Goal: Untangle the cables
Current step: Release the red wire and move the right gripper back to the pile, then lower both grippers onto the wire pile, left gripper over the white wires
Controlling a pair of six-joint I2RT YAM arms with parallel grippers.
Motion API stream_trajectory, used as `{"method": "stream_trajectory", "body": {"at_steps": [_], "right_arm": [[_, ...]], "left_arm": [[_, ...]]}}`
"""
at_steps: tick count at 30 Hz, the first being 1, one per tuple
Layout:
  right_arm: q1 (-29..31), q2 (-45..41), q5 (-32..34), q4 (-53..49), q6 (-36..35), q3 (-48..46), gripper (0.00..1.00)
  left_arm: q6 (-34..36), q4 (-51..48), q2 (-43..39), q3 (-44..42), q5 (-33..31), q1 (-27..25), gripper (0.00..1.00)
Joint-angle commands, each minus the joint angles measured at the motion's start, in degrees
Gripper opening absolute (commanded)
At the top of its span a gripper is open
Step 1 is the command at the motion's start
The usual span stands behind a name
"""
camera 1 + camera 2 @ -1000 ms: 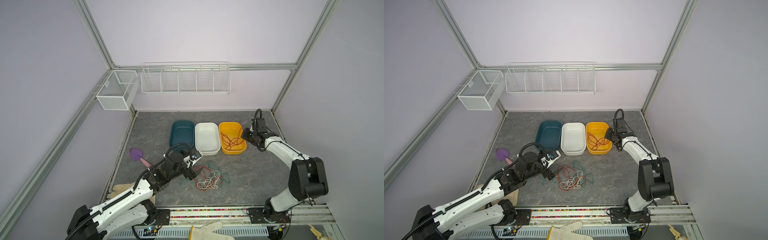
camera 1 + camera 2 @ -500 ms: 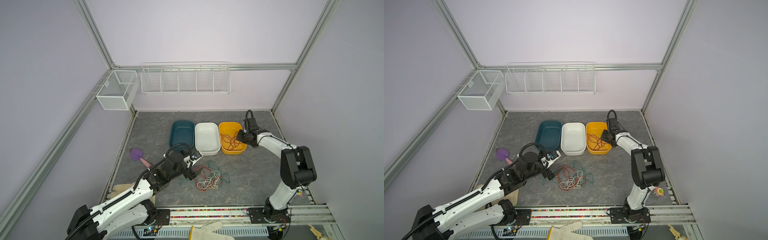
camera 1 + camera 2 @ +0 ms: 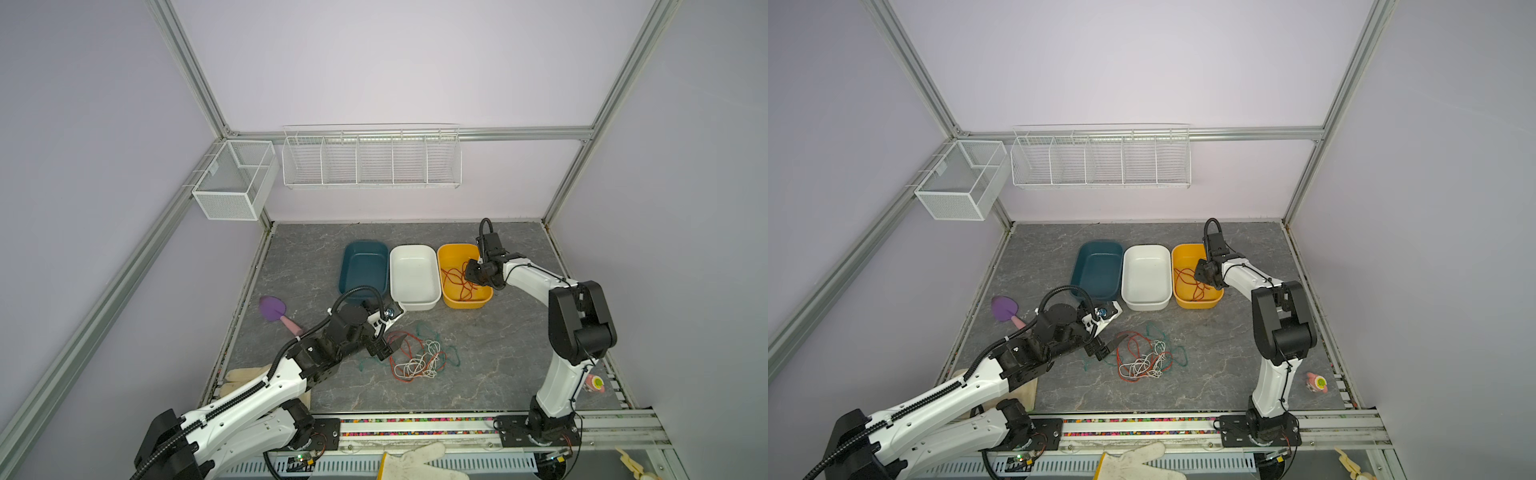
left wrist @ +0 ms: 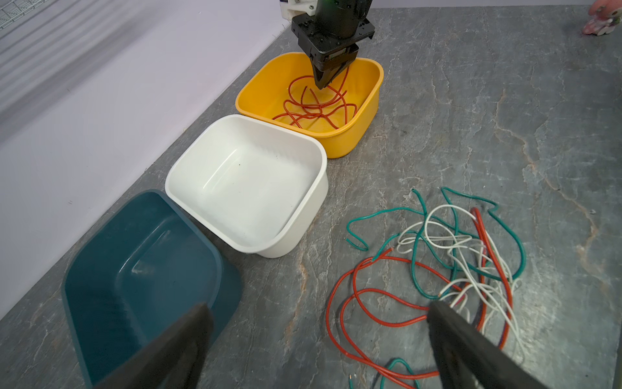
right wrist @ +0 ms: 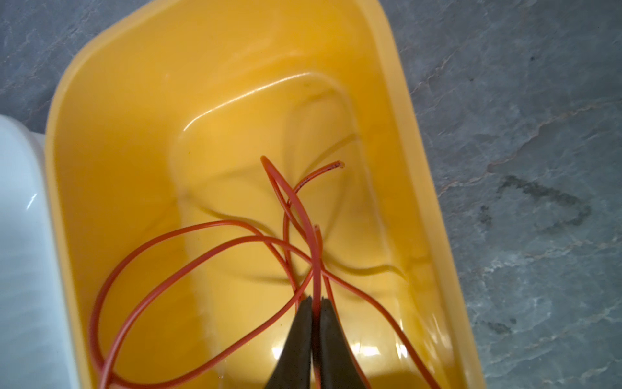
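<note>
The three tubs (image 3: 415,305) are blocking the far worktop (image 3: 519,340); the cables (image 3: 415,365) are cluttering its middle, leaving bare room rightward.

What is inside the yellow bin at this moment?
Loose loops of red-orange cable lie in the yellow bin. The right end effector reaches in, one strand pinched between its nearly closed tips. The bin floor beneath it is visible.

The cables (image 3: 415,365), red-orange, white and dark green, lie in a loose tangle on the desk (image 3: 498,353). Another red-orange cable (image 5: 255,237) loops inside the yellow tub (image 5: 117,134), one strand between the jaws of the right gripper (image 5: 313,299).
</note>
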Motion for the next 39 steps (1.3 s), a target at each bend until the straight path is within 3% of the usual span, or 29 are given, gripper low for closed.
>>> {"method": "stream_trajectory", "body": {"at_steps": [1,8,13,20,24,34,39], "right_arm": [[1.27,-3.64,0.45,-3.30,-1.15,1.85,0.20],[2.77,-7.68,0.22,-5.32,-1.49,1.98,0.35],[3.54,-12.27,0.63,-6.85,-1.89,1.23,0.53],[3.91,-19.52,-1.28,-9.42,-2.72,-0.73,0.64],[5.17,-26.76,-4.79,-8.95,-3.82,-4.98,0.74],[12.70,-44.12,-14.58,-8.81,-4.48,-19.20,0.94],[19.64,-50.52,-14.97,-7.08,-4.01,-25.84,0.95]], "left_arm": [[1.15,0.02,0.37,-0.29,-0.56,-0.20,0.99],[0.90,0.13,0.77,-0.29,-0.46,-0.19,0.99],[-0.01,1.31,0.70,-0.63,0.29,-0.21,0.99],[-1.66,3.03,0.69,-1.34,0.12,-0.27,0.99],[-8.00,3.73,1.64,0.18,-3.95,-0.29,0.99],[-23.10,-8.46,11.36,12.04,-1.03,-0.98,0.99],[-36.55,-4.67,8.18,7.04,-0.30,-1.24,0.99]]}}
